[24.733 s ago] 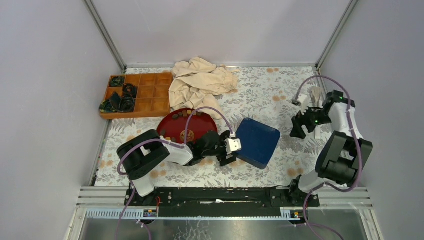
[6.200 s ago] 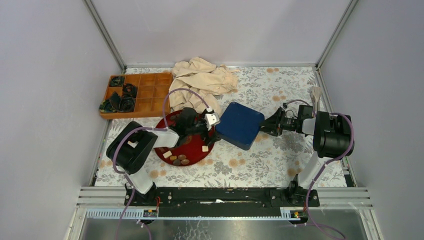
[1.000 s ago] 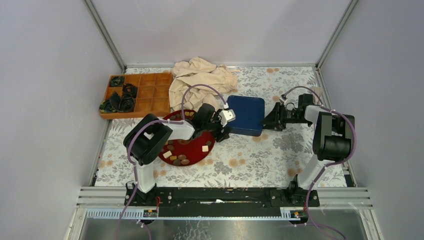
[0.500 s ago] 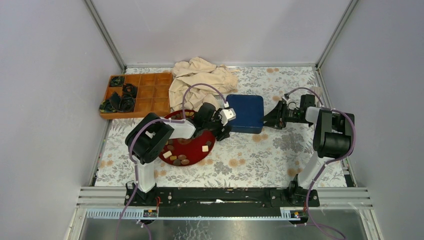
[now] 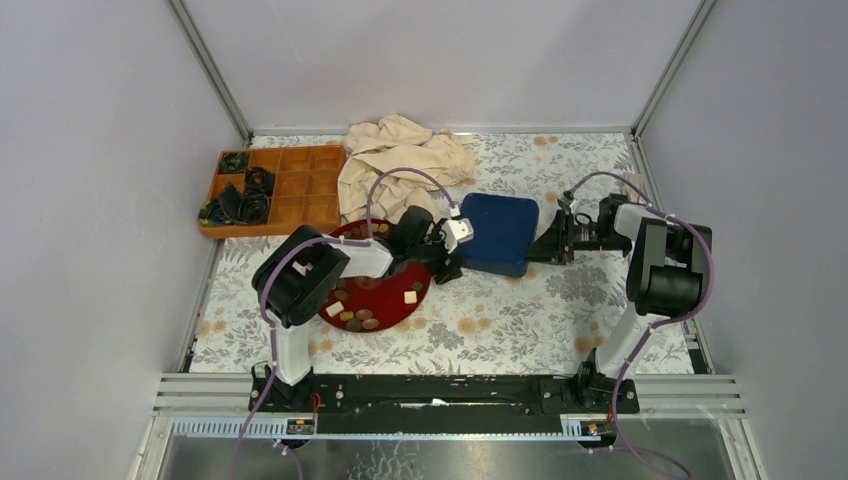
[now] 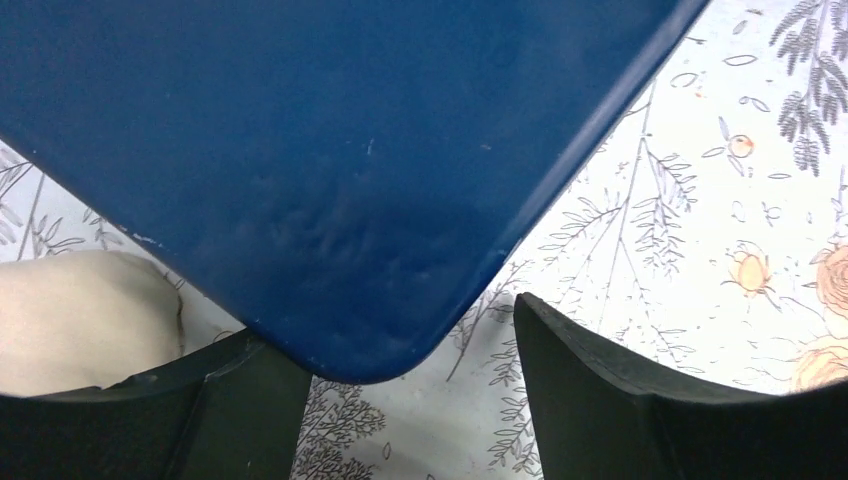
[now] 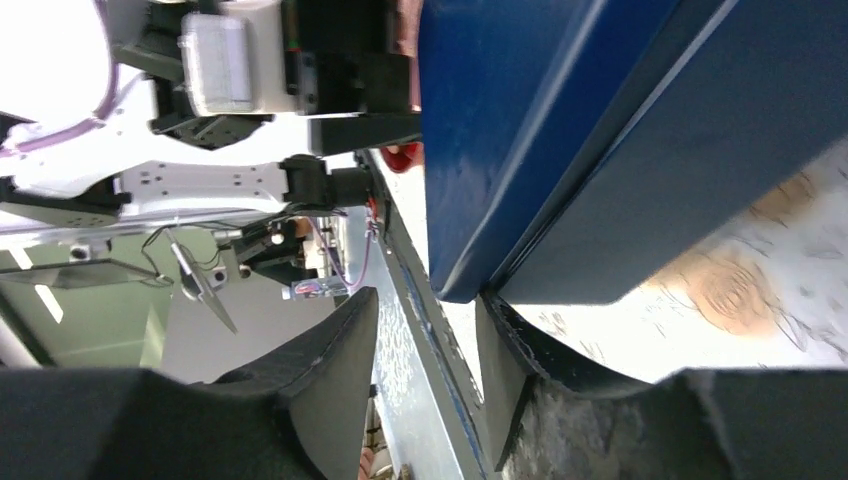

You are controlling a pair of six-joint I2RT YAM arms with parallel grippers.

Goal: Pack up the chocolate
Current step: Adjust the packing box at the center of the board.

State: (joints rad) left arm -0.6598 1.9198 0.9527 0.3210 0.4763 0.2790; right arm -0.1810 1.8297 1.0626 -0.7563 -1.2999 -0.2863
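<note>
- Blue box (image 5: 500,232) on the floral worktop (image 5: 520,320) in the top view, between the two grippers, turned slightly askew compared with a second ago.
- Left gripper (image 5: 455,262) at the box's near-left corner, reaching across the red plate (image 5: 395,300); same place as a second ago.
- Right gripper (image 5: 553,243) now hard against the box's right edge, closer in than a second ago; far earlier, raised well off to the right.
- Chocolate (image 5: 355,318), in dark, light brown and cream pieces, loose on the plate, mostly by its near rim; none visible in the box, which is shut.
- Orange compartment tray (image 5: 300,190) far left and beige cloth (image 5: 400,160) behind, both unmoved.
- From the left wrist: rounded corner of the blue box (image 6: 330,150) poking between widely parted fingers; left gripper (image 6: 400,335) spread open, not clamping it. Beige cloth (image 6: 70,320) at lower left, patterned worktop (image 6: 720,250) on the right.
- From the right wrist: box (image 7: 620,130) on its side in the view, its corner at the mouth of the right gripper (image 7: 428,300). One of the fingers (image 7: 520,390) against the lower half, the other clear of it; narrower gap than the left's, but impossible to tell whether truly clamped on the edge.
</note>
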